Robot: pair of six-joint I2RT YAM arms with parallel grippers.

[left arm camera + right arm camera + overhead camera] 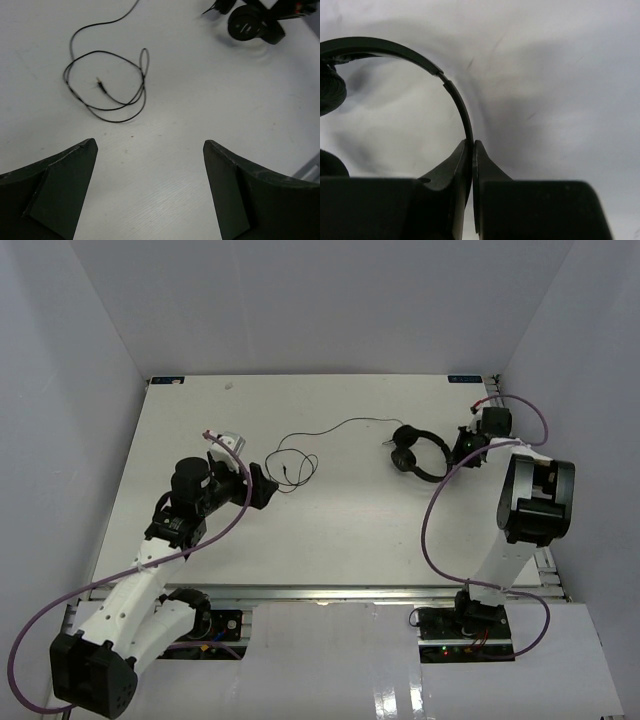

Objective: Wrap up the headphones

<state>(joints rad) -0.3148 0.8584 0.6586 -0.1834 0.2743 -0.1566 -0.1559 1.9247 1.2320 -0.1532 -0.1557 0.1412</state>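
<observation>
The black headphones [418,453] lie at the table's right side, earcups to the left, headband arching right. Their thin black cord [300,462] runs left from them and ends in a loose coil. My right gripper [463,450] is shut on the headband [455,95], pinching it between both fingertips; one padded earcup [330,90] shows at the left edge. My left gripper [268,485] is open and empty, high over the table just left of the coil [107,82]. The cord's plug [101,86] lies inside the coil. An earcup [247,22] shows at the top right of the left wrist view.
White walls close in the table [330,530] on three sides. Purple robot cables [440,500] loop beside the right arm and trail from the left arm at the near edge.
</observation>
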